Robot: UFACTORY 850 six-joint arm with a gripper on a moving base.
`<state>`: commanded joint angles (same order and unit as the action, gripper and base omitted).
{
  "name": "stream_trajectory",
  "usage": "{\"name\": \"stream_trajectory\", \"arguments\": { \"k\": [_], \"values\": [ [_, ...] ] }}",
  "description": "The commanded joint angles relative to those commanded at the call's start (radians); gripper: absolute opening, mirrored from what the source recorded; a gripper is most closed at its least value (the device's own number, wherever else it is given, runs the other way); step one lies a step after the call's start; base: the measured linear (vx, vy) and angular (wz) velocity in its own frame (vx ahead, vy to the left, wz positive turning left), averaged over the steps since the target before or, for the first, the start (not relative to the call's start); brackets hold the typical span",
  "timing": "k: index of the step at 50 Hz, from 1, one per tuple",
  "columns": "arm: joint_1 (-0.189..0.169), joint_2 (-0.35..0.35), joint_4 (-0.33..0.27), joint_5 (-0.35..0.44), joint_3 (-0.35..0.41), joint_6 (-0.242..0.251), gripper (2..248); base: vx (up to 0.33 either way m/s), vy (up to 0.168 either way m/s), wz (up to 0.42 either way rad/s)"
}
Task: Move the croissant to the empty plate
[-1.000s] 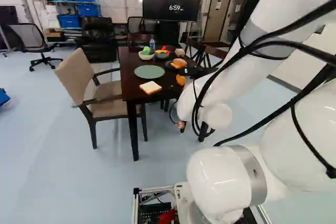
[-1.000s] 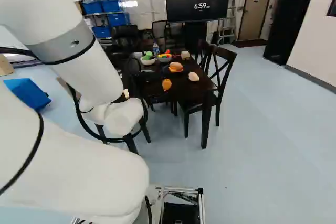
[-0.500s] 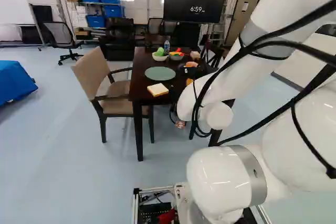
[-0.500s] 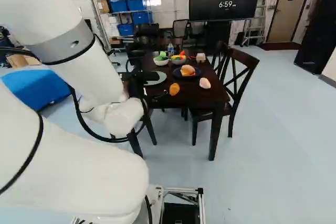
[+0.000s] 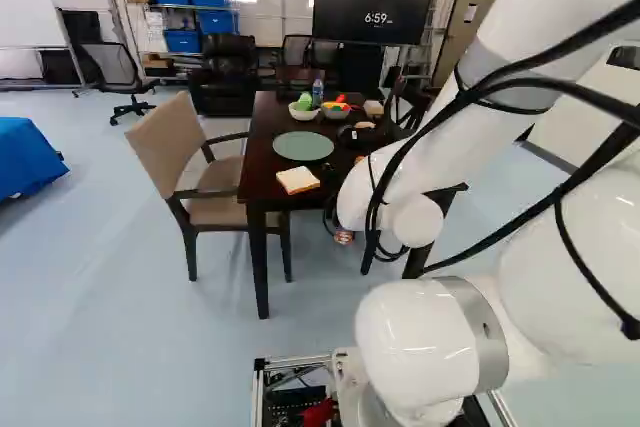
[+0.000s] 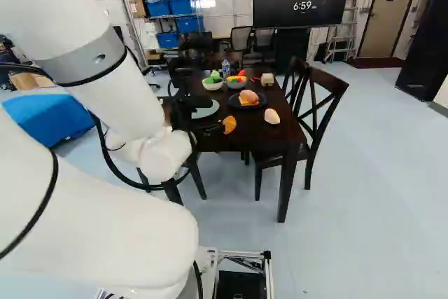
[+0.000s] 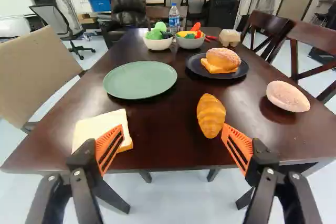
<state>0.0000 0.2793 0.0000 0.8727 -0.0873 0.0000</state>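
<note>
My gripper (image 6: 212,115) reaches over the near part of the table in the right base view. In the wrist view the gripper (image 7: 172,129) is open, its orange-padded fingers wide apart with nothing held. The golden croissant (image 7: 211,115) lies on bare table just ahead of one fingertip, close to its inner side; whether they touch I cannot tell. It also shows in the right base view as a small orange shape (image 6: 229,124). The empty green plate (image 7: 140,80) lies farther ahead, beyond the gap between the fingers; the left base view shows this plate (image 5: 303,146) too.
Bread (image 7: 102,129) lies by the other finger. Beyond the croissant are a dark plate (image 7: 242,72) with a filled bun (image 7: 223,59) and a pale pink oval item (image 7: 287,96). Two bowls (image 7: 157,42) and a bottle (image 7: 174,17) stand farther back. Chairs (image 5: 185,162) flank the table (image 5: 262,162).
The base has turned left and moved slightly, shifting the room rightward in both base views. The arm keeps its pose against its lowest joint. Nothing was gripped or released.
</note>
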Motion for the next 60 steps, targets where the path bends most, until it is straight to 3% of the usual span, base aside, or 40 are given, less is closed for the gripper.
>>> {"name": "stream_trajectory", "arguments": {
  "k": [60],
  "values": [
    [0.0, 0.0, 0.0, 0.0, 0.0, 0.0, 247, 0.053, -0.001, -0.006]
  ]
}}
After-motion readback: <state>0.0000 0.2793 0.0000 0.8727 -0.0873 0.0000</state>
